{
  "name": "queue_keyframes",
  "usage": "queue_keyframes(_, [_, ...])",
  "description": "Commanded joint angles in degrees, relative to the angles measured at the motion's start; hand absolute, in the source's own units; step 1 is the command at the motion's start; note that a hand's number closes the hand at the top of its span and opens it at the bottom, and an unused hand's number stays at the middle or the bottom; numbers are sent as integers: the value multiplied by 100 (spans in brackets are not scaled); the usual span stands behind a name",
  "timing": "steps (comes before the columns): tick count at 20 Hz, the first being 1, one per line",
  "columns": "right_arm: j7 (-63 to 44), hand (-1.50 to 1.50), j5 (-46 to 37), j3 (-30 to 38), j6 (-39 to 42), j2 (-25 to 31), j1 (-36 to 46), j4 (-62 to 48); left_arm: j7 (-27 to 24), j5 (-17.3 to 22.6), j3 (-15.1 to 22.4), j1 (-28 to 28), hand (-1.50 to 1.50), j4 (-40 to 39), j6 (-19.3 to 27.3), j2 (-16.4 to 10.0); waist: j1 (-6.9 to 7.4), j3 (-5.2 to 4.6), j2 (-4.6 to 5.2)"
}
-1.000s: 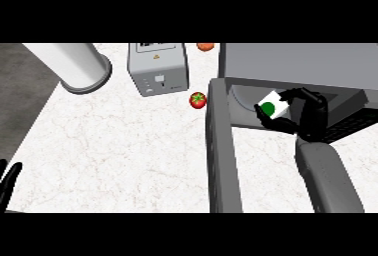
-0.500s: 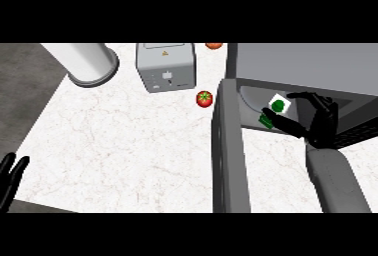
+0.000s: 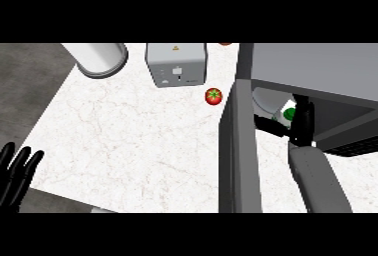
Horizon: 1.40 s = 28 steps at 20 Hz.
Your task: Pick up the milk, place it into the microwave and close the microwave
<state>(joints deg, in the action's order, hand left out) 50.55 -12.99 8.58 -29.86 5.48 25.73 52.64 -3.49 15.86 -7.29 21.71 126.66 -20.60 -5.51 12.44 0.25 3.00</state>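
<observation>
At the microwave mouth, the milk is let go, the right hand open beside it. It could be tipped if knocked by the hand. Most of the carton and the floor inside are hidden. The left hand is seen resting open, lower left.

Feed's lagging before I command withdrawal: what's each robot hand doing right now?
Left robot hand: open, resting at lower left.
Right robot hand: open beside the milk, inside the microwave.
</observation>
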Motion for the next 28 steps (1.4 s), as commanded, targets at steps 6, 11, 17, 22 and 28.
queue_keyframes(6, [-2115,-150,-7,229,410,229,2008,-1808,35,-343,270,-248,-150,-143,126,121,-55,-8,96])
queue_keyframes(11, [-2369,-150,-18,410,659,561,2666,-2527,61,-542,344,-295,-150,-104,267,213,-254,6,56])
queue_keyframes(17, [-2200,-150,-95,478,717,604,2996,-3262,138,-752,659,-262,-150,-56,367,397,-344,9,54])
queue_keyframes(22, [-1876,-150,97,668,1193,627,3187,-3604,113,-921,765,-435,-150,-161,487,507,-506,7,23])
queue_keyframes(28, [-1511,-150,236,898,1198,570,3232,-3953,-61,-1107,907,-298,-150,-281,553,549,-576,-1,-17])
